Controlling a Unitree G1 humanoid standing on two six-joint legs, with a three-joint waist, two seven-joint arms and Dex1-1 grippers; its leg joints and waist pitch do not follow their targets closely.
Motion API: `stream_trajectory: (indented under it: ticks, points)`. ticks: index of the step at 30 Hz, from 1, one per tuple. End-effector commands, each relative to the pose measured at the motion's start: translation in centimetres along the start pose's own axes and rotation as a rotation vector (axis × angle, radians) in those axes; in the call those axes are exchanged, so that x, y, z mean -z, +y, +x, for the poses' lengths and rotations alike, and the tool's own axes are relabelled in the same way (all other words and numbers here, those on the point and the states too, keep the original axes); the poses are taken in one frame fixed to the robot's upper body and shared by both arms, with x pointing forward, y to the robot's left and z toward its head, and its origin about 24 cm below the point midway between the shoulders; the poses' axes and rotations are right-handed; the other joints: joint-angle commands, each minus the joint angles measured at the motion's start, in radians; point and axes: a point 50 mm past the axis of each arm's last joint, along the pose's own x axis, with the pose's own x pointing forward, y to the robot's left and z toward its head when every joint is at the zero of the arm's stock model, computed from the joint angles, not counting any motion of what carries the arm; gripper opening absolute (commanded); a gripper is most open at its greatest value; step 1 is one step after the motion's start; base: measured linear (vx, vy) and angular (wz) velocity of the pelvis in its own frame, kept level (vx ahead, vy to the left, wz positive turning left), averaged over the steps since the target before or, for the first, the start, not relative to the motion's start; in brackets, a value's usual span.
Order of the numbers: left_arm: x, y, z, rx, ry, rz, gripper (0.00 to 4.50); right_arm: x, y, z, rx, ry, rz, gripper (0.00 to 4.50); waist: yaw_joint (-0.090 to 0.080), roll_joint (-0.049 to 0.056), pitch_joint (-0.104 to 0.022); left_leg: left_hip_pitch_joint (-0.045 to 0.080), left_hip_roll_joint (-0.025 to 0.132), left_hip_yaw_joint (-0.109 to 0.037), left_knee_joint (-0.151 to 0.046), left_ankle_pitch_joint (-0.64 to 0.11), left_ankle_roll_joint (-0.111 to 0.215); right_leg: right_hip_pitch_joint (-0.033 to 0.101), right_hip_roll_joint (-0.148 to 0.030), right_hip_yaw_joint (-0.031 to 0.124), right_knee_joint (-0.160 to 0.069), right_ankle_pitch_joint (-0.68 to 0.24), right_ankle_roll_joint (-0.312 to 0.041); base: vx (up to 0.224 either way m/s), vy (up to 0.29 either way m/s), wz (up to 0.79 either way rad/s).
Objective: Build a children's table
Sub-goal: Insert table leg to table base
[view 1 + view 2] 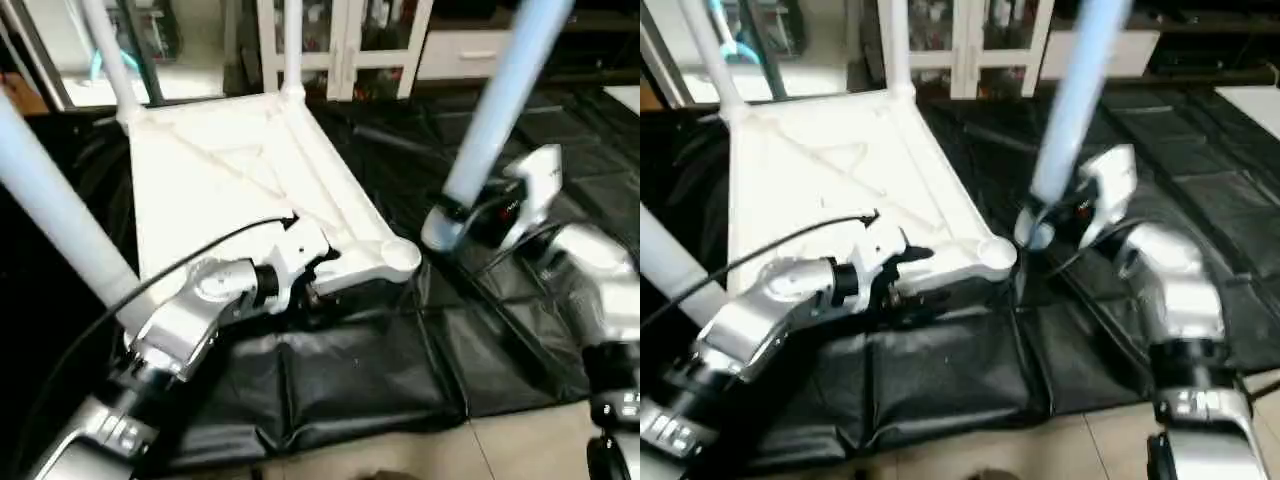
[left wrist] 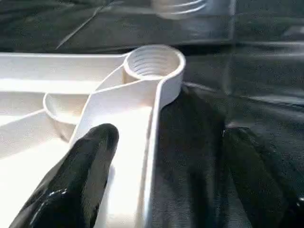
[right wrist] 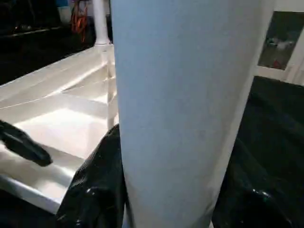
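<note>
Nearest, the left gripper [image 1: 312, 272] has its jaws spread astride the table top's [image 1: 215, 170] near rim without clamping it, so the top, lying ribbed side up on the black mat [image 1: 350, 370], may slide as the last leg [image 1: 505, 100] is pressed home. The right gripper [image 1: 1060, 222] grips that leg, its end just beside the empty corner socket [image 2: 154, 64] and tilted, so cross-threading is the likely fault. Count: one top, four legs, three already standing, one socket open.
</note>
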Motion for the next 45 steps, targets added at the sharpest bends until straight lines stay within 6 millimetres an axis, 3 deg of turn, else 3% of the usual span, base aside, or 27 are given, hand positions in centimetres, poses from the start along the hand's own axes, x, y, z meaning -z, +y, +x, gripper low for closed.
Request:
stream_trajectory:
  ticks: [1, 4, 12, 16, 17, 27, 41, 42, 45]
  points:
    - [-0.3, 0.3, -0.1, -0.004, 0.009, 0.025, 3.9, -0.8, 0.3, -0.1, -0.018, -0.029, -0.027, 1.88, 0.0, -0.002, -0.095, 0.02, 0.009, -0.003, -0.049, 0.055, 0.108, 0.077, -0.052, 0.032, -0.058, 0.388, -0.309, 0.0, 0.0, 0.0]
    - [0.5, 0.1, -0.4, 0.034, 0.05, 0.025, 3.9, -0.8, 0.4, -0.1, -0.009, -0.042, -0.01, 1.88, 0.001, 0.005, -0.09, 0.023, 0.012, -0.004, -0.052, 0.04, 0.104, 0.072, -0.053, 0.032, -0.06, 0.368, -0.313, 0.0, 0.0, 0.0]
    - [1.2, 0.3, -0.6, 0.072, 0.094, 0.037, 3.16, -1.1, 0.3, -0.1, 0.007, -0.057, -0.012, 1.88, 0.002, 0.002, -0.091, 0.022, 0.01, -0.003, -0.052, 0.047, 0.099, 0.075, -0.055, 0.033, -0.06, 0.373, -0.318, 0.0, 0.0, 0.0]
    - [1.4, 0.3, -0.7, 0.079, 0.114, 0.053, 3.01, -1.3, 0.3, 0.0, 0.007, -0.062, -0.019, 1.88, 0.002, 0.002, -0.091, 0.021, 0.011, -0.004, -0.053, 0.049, 0.103, 0.075, -0.055, 0.032, -0.059, 0.378, -0.316, 0.0, 0.0, 0.0]
    - [1.4, 0.3, -0.7, 0.079, 0.113, 0.054, 2.77, -1.3, 0.3, 0.0, 0.007, -0.062, -0.019, 1.88, 0.001, 0.002, -0.091, 0.021, 0.011, -0.004, -0.052, 0.049, 0.103, 0.075, -0.055, 0.032, -0.059, 0.378, -0.316, 0.0, 0.0, 0.0]
    - [1.3, 0.1, -0.6, 0.1, 0.103, 0.04, 2.15, -1.3, 0.3, 0.2, 0.001, -0.069, -0.024, 1.88, 0.002, 0.002, -0.091, 0.022, 0.012, -0.003, -0.052, 0.05, 0.105, 0.074, -0.055, 0.032, -0.059, 0.37, -0.318, 0.0, 0.0, 0.0]
    - [2.5, -0.3, -1.3, 0.132, 0.161, 0.054, 1.07, -0.7, 0.8, 0.9, -0.023, -0.128, 0.007, 1.88, -0.001, 0.001, -0.09, 0.022, 0.013, -0.002, -0.053, 0.044, 0.111, 0.071, -0.057, 0.032, -0.06, 0.357, -0.318, 0.0, 0.0, 0.0]
    - [2.8, -0.4, -1.4, 0.138, 0.173, 0.06, 1.02, -0.4, 1.0, 1.0, -0.042, -0.14, 0.026, 1.88, -0.002, -0.005, -0.092, 0.022, 0.013, -0.001, -0.053, 0.043, 0.113, 0.072, -0.057, 0.033, -0.06, 0.358, -0.318, 0.0, 0.0, 0.0]
    - [3.6, -0.7, -1.9, 0.142, 0.201, 0.068, 0.66, 0.6, 1.5, 0.9, -0.118, -0.123, 0.08, 1.88, -0.002, 0.0, -0.09, 0.021, 0.015, -0.002, -0.054, 0.04, 0.118, 0.071, -0.058, 0.032, -0.06, 0.352, -0.32, 0.0, 0.0, 0.0]
